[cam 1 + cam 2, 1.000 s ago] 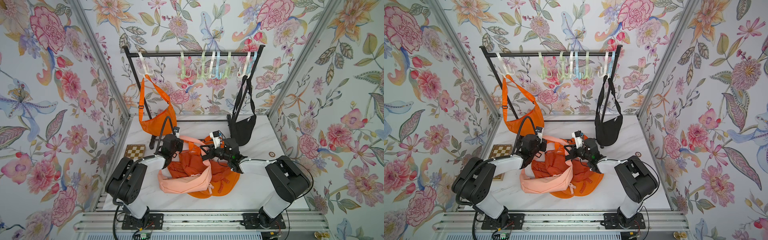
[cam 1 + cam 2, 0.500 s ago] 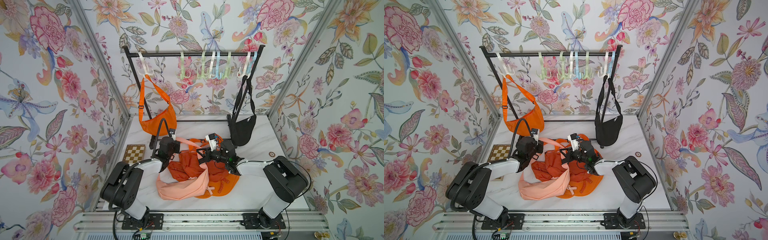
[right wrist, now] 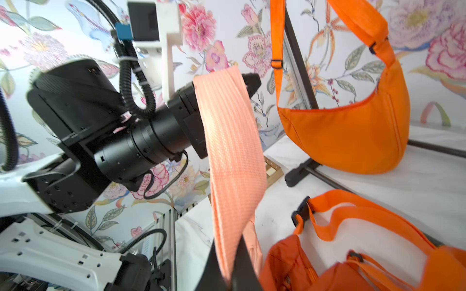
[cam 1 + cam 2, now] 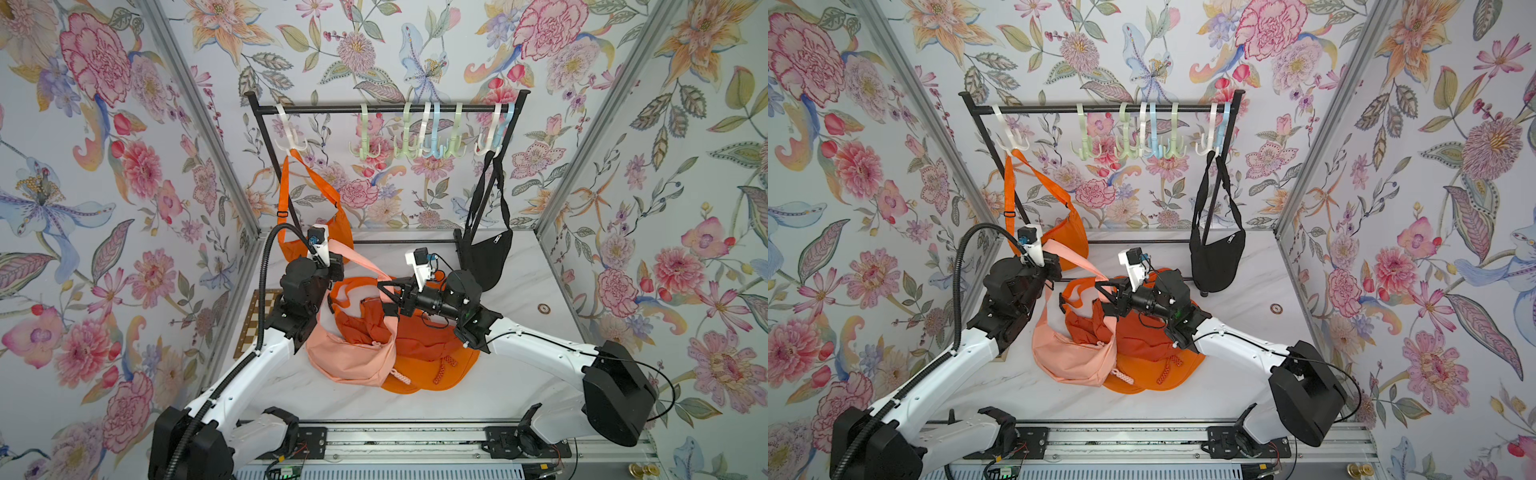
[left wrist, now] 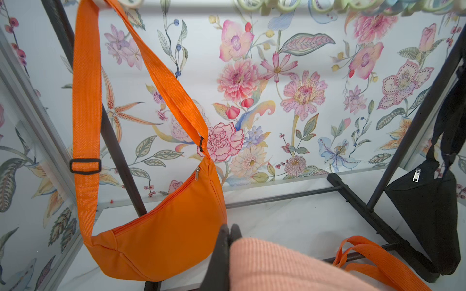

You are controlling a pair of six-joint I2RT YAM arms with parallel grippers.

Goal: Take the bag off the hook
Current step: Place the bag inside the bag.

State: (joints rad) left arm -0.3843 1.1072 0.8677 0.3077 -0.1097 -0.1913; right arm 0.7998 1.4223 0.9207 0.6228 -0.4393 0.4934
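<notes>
Flowered walls closed in the white marble worktop (image 4: 519, 274). My left hand (image 5: 229, 231) and right hand (image 3: 228, 254) were both clamped on the strap (image 3: 232, 151) of the peach bag (image 4: 353, 353), which slumped over a half-hidden orange pile (image 4: 428, 345); an orange bag (image 5: 164, 239) and a black bag (image 4: 486, 257) hung on far hooks (image 4: 291, 141).

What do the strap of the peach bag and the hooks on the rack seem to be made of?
Peach bag's strap: woven webbing, probably nylon or polyester; a fine ribbed weave shows and the surface looks matte. Hooks: likely moulded plastic; pastel colours, smooth and slightly glossy, with thick rounded shapes.
</notes>
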